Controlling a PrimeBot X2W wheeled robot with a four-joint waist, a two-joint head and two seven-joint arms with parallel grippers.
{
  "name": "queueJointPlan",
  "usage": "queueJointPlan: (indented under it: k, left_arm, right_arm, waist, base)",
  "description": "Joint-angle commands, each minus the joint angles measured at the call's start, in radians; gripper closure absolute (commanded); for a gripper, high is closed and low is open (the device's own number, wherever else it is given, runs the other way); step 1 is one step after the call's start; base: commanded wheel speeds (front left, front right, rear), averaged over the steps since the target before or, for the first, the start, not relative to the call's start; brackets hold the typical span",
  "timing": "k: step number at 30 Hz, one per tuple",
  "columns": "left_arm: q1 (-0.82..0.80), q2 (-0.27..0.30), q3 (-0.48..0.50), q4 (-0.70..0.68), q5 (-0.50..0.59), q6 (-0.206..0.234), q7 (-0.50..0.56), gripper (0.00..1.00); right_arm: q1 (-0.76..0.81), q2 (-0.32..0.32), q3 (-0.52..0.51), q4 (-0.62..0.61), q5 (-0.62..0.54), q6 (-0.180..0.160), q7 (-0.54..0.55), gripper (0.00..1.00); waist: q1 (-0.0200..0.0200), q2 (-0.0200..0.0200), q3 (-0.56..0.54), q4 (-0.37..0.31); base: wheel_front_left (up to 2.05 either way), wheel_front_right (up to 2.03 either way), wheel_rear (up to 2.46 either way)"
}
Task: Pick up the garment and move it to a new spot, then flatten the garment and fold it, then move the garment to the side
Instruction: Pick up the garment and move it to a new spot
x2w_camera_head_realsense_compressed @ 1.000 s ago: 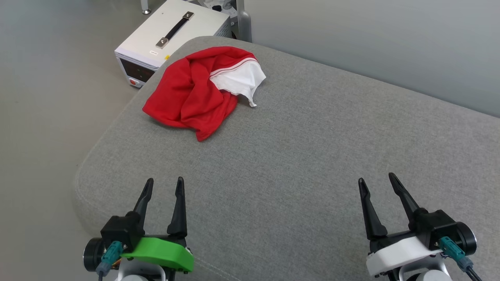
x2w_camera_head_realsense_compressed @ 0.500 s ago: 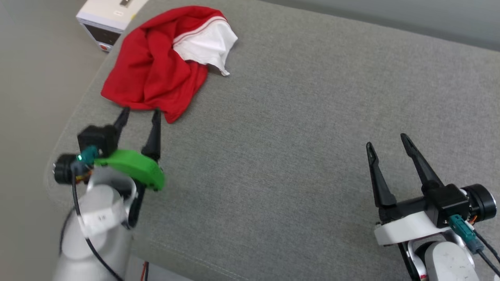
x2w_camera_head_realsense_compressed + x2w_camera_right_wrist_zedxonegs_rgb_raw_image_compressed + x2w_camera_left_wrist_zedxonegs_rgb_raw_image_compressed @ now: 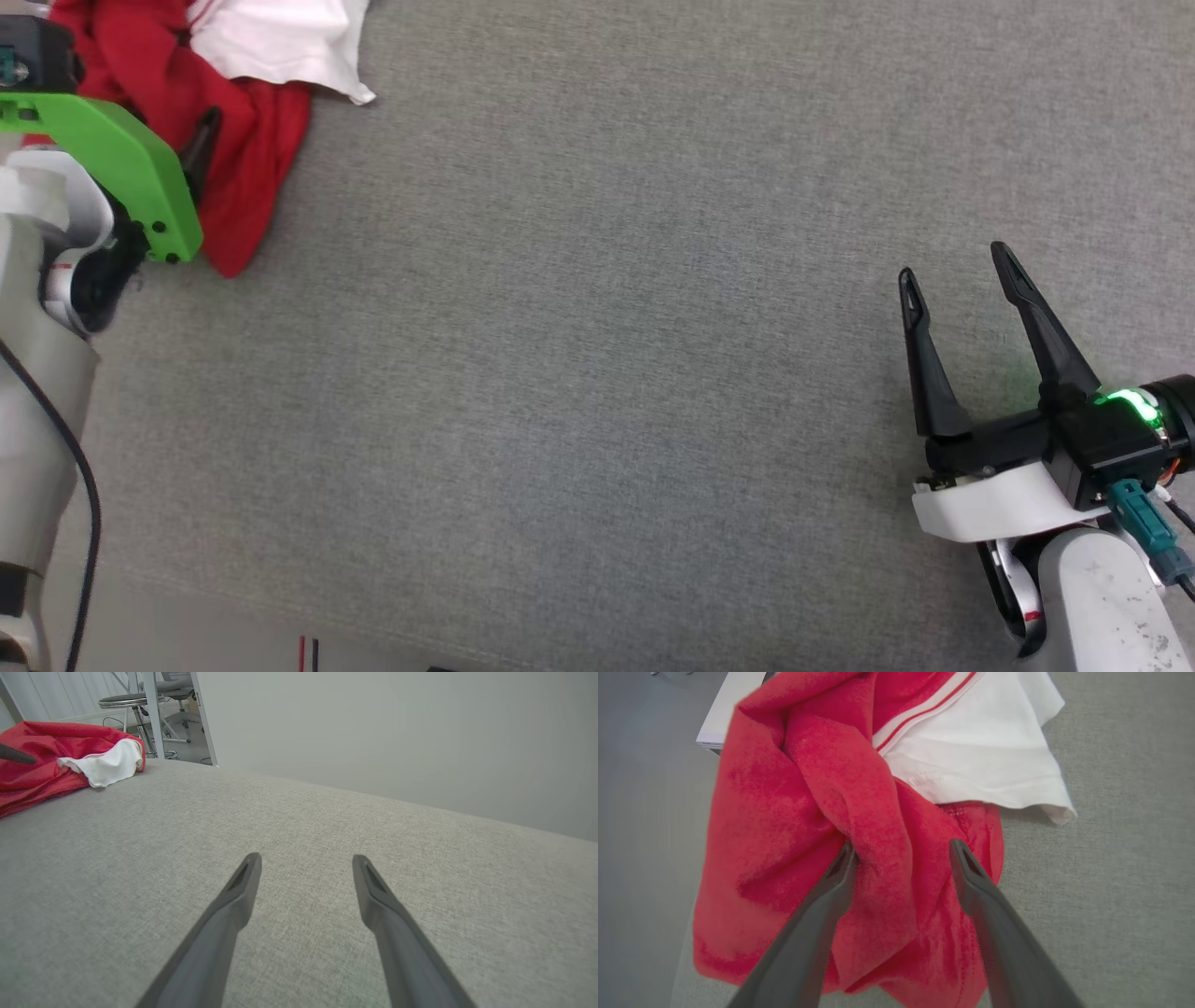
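The garment lies crumpled at the top left of the grey cushion, red with a white sleeve on top. In the left wrist view my left gripper is open, its two fingers straddling a raised red fold of the garment, with the white sleeve and striped trim beyond. One dark finger shows past the green mount in the head view. My right gripper stands open over bare cushion at the lower right, far from the garment, fingers spread with nothing between them.
A white box sits on the floor past the cushion's edge behind the garment. A stool and a metal post stand beyond the far corner, and a plain grey wall runs behind the cushion. The cushion's near edge runs along the bottom.
The head camera has tipped down and closer. My left arm has reached forward from the near edge onto the garment, fingers still open. The right gripper has moved a little and come lower.
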Motion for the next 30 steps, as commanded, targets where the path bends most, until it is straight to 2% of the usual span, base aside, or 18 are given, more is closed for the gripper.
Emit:
queueJointPlan:
  k: [1, 2, 4, 8, 11, 12, 13, 14, 17, 18, 30]
  left_arm:
    - [-0.031, 0.021, -0.013, 0.013, -0.020, -0.003, 0.018, 0.00]
    - [-0.065, 0.056, -0.031, 0.047, -0.054, -0.003, 0.035, 0.00]
    - [-0.081, 0.069, -0.042, 0.073, -0.066, -0.003, 0.037, 0.00]
    - [-0.104, 0.070, -0.061, 0.121, -0.101, -0.003, 0.042, 0.00]
    - [-0.098, 0.054, -0.089, 0.143, -0.148, -0.003, 0.086, 0.00]
    - [-0.081, 0.045, -0.124, 0.144, -0.208, -0.003, 0.159, 0.53]
    - [-0.077, 0.045, -0.136, 0.136, -0.223, -0.003, 0.173, 0.97]
    - [-0.071, 0.048, -0.148, 0.125, -0.243, -0.003, 0.183, 1.00]
    - [-0.057, 0.065, -0.158, 0.102, -0.281, -0.003, 0.152, 1.00]
    - [-0.052, 0.096, -0.171, 0.085, -0.272, -0.003, 0.055, 1.00]
    - [-0.015, 0.133, -0.162, 0.056, -0.184, 0.002, -0.388, 1.00]
  right_arm:
    - [-0.019, 0.001, 0.002, -0.008, -0.005, -0.001, -0.005, 0.00]
    - [-0.024, 0.002, 0.002, -0.014, -0.007, -0.001, -0.005, 0.00]
    - [-0.028, 0.003, 0.003, -0.018, -0.008, -0.001, -0.005, 0.00]
    - [-0.032, 0.003, 0.004, -0.022, -0.011, -0.001, -0.005, 0.00]
    - [-0.033, 0.002, 0.004, -0.022, -0.013, -0.001, -0.005, 0.00]
    - [-0.036, 0.003, 0.001, -0.020, -0.016, -0.001, -0.005, 0.00]
    - [-0.035, 0.003, 0.000, -0.019, -0.017, -0.001, -0.005, 0.00]
    - [-0.034, 0.004, -0.001, -0.018, -0.017, -0.001, -0.005, 0.00]
    - [-0.030, 0.006, -0.001, -0.009, -0.019, -0.001, -0.005, 0.00]
    - [-0.029, 0.009, 0.000, -0.001, -0.017, -0.001, -0.005, 0.00]
    - [0.023, 0.030, -0.016, 0.055, 0.015, -0.001, -0.005, 0.00]
  waist:
    - [-0.0003, 0.0000, 0.083, -0.077]
    - [-0.0003, 0.0000, 0.106, -0.093]
    - [-0.0003, 0.0000, 0.119, -0.100]
    - [-0.0003, 0.0000, 0.138, -0.108]
    - [-0.0003, 0.0000, 0.145, -0.110]
    - [-0.0003, 0.0000, 0.146, -0.110]
    - [-0.0003, 0.0000, 0.145, -0.110]
    - [-0.0003, 0.0000, 0.142, -0.109]
    - [-0.0003, 0.0000, 0.125, -0.108]
    - [-0.0003, 0.0000, 0.092, -0.109]
    - [-0.0003, 0.0000, -0.144, -0.111]
  base:
    - [0.00, 0.00, 0.00]
    - [0.00, 0.00, 0.00]
    - [0.00, 0.00, 0.00]
    - [0.00, 0.00, 0.00]
    - [0.00, 0.00, 0.00]
    - [0.00, 0.00, 0.00]
    - [0.00, 0.00, 0.00]
    - [0.00, 0.00, 0.00]
    - [0.00, 0.00, 0.00]
    - [0.00, 0.00, 0.00]
    - [0.00, 0.00, 0.00]
